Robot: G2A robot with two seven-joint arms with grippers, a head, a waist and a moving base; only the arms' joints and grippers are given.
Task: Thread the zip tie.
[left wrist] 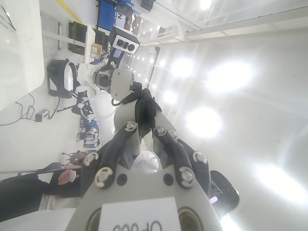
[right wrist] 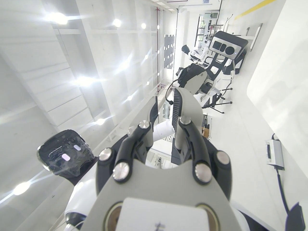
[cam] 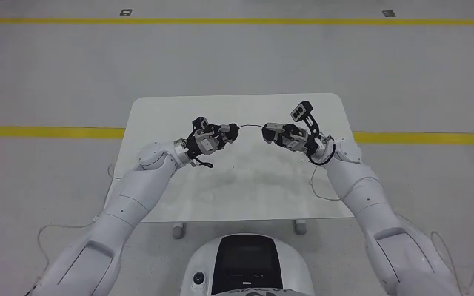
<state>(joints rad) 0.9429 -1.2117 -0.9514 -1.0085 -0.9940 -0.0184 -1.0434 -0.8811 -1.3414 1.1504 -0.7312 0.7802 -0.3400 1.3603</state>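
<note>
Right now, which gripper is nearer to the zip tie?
Left. The left gripper is shut on one end of the zip tie; the right gripper, fingers apart, is at its free tip.

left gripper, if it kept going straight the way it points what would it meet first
Probably the right gripper, facing the left gripper over the table, with the zip tie spanning the gap between them; their heights are hard to compare.
</note>
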